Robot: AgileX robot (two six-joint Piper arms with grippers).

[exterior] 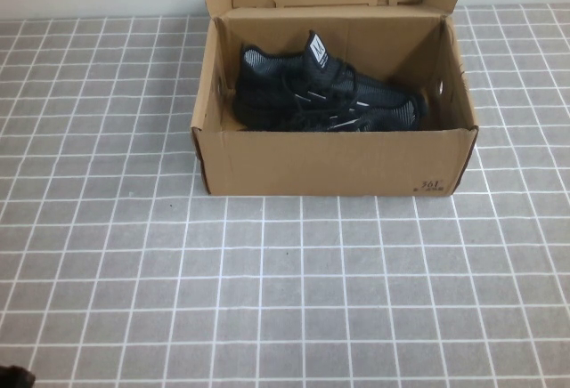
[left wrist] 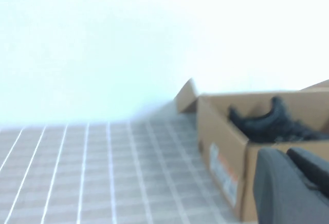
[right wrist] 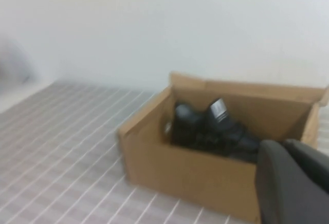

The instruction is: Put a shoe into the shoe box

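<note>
The shoe (exterior: 329,94) is seen lying inside the shoe box (exterior: 334,164); placement judged done. Left gripper (left wrist: 293,183) and right gripper (right wrist: 293,183) are seen beside the box, nothing visibly held; both are fully shut. Only retreat is judged left.

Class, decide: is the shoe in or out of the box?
In: the shoe lies inside the open box, below its walls.

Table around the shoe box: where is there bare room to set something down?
The gridded table is bare in front of the shoe box and on both sides. Inside is crowded by the shoe. Left end effector and right end effector hang back.
</note>
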